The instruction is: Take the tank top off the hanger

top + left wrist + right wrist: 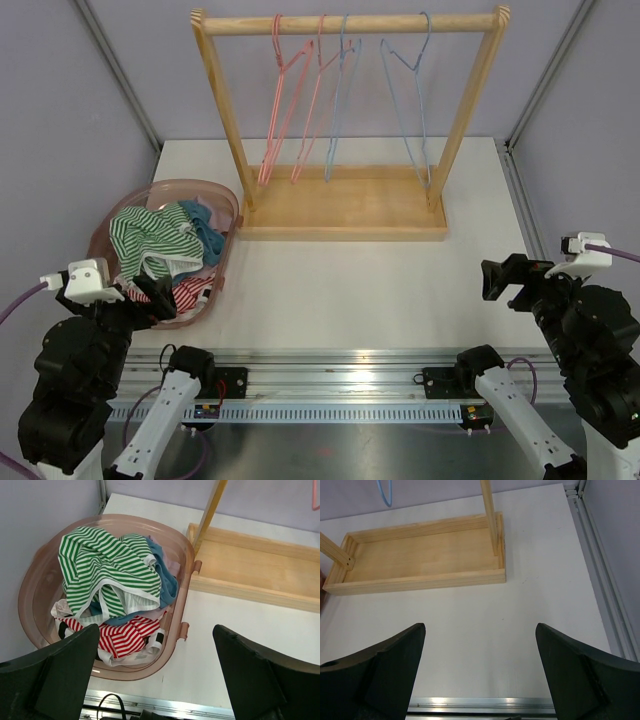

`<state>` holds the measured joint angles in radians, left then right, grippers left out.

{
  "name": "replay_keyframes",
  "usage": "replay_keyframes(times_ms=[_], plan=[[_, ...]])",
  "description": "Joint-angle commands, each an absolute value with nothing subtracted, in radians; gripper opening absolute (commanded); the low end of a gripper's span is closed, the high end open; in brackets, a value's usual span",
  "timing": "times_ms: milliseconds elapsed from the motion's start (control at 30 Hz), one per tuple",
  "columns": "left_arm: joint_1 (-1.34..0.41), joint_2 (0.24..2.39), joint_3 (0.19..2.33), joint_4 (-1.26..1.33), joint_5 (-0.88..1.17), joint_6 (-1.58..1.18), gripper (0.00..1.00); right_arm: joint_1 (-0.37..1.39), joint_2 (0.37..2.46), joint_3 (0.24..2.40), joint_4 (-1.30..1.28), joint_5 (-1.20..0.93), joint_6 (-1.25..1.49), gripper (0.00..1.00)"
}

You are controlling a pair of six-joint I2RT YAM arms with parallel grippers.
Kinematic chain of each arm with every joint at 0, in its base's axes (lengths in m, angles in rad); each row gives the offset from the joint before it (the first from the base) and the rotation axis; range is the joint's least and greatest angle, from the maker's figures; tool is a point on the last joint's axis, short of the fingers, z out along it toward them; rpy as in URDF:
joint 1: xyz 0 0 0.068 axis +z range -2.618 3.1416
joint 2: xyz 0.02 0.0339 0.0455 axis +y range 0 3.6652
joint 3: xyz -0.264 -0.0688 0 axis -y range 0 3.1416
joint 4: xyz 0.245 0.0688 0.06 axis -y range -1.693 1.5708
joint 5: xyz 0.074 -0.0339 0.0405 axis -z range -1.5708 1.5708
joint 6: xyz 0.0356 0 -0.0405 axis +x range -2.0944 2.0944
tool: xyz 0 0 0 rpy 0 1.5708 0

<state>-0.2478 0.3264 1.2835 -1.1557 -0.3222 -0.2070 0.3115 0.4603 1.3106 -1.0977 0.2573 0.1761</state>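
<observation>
Several bare wire hangers, pink (285, 100) and blue (408, 90), hang from the wooden rack's top bar (350, 23). No tank top hangs on any of them. A green-striped top (150, 232) lies with blue and red-striped garments in the pink basket (228, 205); it shows in the left wrist view too (100, 570). My left gripper (140, 303) is open and empty at the basket's near edge. My right gripper (508, 280) is open and empty over bare table at the right.
The rack's wooden base tray (345, 205) stands at mid-table, also in the right wrist view (420, 555). A metal rail (340, 375) runs along the near edge. Grey walls close the left, right and back.
</observation>
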Motion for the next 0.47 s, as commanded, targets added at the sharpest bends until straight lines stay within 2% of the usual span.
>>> replay_keyframes(times_ms=[0,433], plan=[[-0.253,0.325,1.252,-1.111,-0.276,-0.183,0.99,0.31,0.469,1.316,-1.069,0.293,0.163,0.99],[-0.253,0.365,1.25,-1.068,-0.311,-0.179,0.99,0.308,0.515,1.276,-1.055,0.273,0.179,1.0]])
